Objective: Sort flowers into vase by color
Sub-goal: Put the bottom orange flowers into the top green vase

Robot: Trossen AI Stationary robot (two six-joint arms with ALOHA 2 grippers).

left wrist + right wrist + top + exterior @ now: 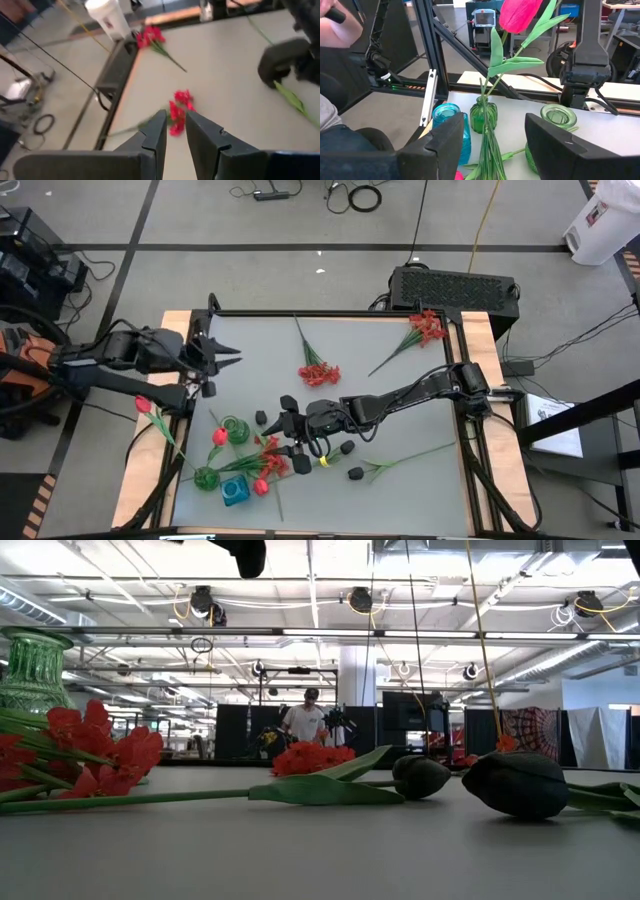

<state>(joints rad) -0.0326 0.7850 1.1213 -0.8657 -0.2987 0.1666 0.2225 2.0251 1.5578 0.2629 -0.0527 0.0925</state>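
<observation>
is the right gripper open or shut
Open: the right gripper shows a wide gap between its fingers, with nothing in it.
</observation>
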